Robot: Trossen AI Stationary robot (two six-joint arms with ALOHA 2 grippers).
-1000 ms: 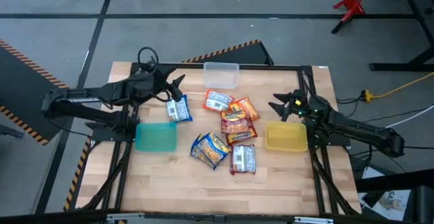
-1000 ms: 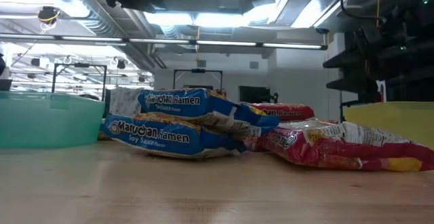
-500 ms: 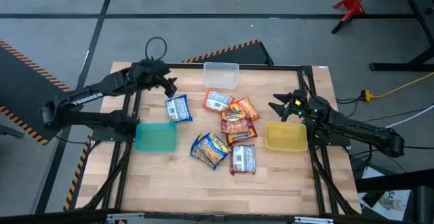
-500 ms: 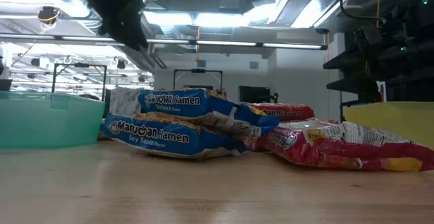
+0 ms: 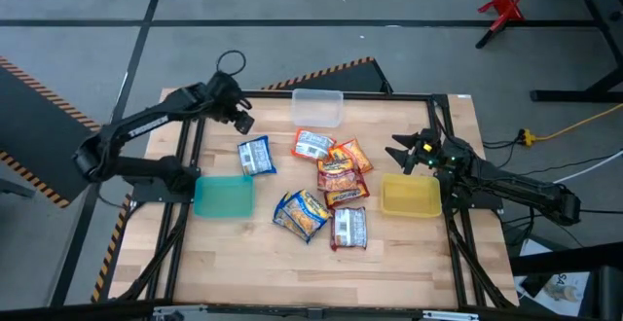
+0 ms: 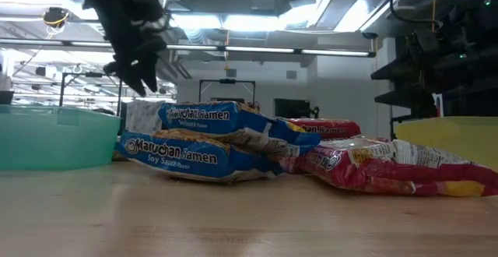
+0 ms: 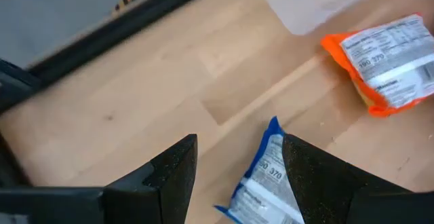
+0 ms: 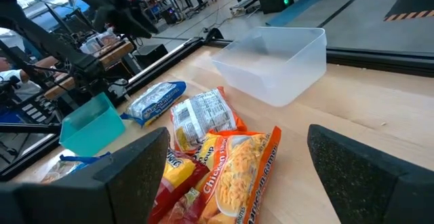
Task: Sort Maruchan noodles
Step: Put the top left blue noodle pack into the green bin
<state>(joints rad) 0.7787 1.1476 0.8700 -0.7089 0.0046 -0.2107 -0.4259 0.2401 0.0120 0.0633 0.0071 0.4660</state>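
High view: left end effector (image 5: pixel 240 120) is raised over the far-left part of the wooden table (image 5: pixel 234 263), holding nothing; finger spacing is hard to read here. A blue-and-white crinkly noodle packet (image 5: pixel 255 155) lies just nearer than it, and the shallow teal plastic bin (image 5: pixel 223 196) sits farther on. The clear plastic bin (image 5: pixel 318 106) is beside it toward the middle. Right end effector (image 5: pixel 401 153) waits at the table's right side, fingers apart, with the yellow plastic bin (image 5: pixel 410 196) just beside it. The main cluster of orange, red and blue-yellow noodle packets (image 5: pixel 331 190) lies between the two end effectors.

Low view: left end effector (image 6: pixel 140 74) hangs above the table, clear of the stacked blue Maruchan packets (image 6: pixel 194 144) below and beside it.

Left wrist view: its fingers (image 7: pixel 169 176) are spread apart, empty; the blue-and-white packet (image 7: pixel 268 183) shows between them, with an orange-edged packet (image 7: pixel 383 61) beyond.

Right wrist view: its fingers (image 8: pixel 135 170) stand wide apart, empty; packets lie ahead, with the clear bin (image 8: pixel 274 64) beyond.
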